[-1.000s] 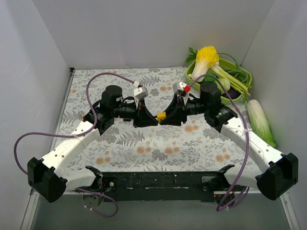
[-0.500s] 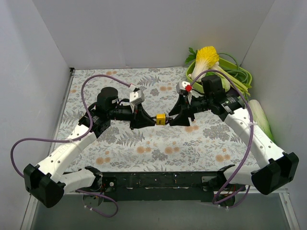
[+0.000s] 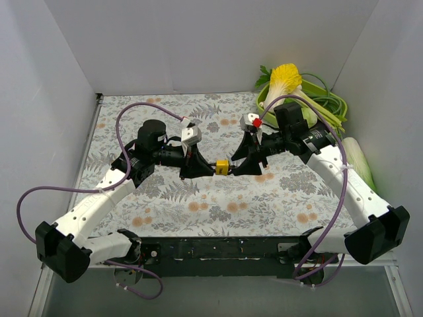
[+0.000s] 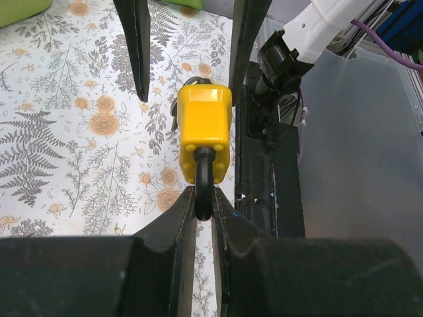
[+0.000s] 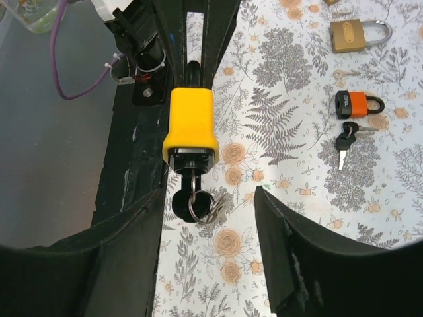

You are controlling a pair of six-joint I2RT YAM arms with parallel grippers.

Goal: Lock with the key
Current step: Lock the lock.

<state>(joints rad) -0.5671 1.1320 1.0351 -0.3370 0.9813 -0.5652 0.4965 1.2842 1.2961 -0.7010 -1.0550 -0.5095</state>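
Observation:
A yellow padlock [image 3: 222,166] hangs in the air between the two arms over the floral cloth. My left gripper [image 4: 203,206] is shut on its black shackle [image 4: 203,181], with the yellow body [image 4: 205,130] pointing away. In the right wrist view the padlock [image 5: 190,127] has a black-headed key [image 5: 185,201] in its keyhole, with a ring and spare keys [image 5: 210,209] dangling. My right gripper [image 5: 208,205] is open, its fingers [image 5: 291,244] either side of the key and not touching it.
An orange padlock [image 5: 357,104] with black keys [image 5: 346,140] and a brass padlock [image 5: 357,34] lie on the cloth. A green basket [image 3: 310,105] of vegetables and a cabbage [image 3: 359,166] sit at the back right. White walls enclose the table.
Both arms have pulled slightly apart with the padlock between them. The right gripper now stands open around the key.

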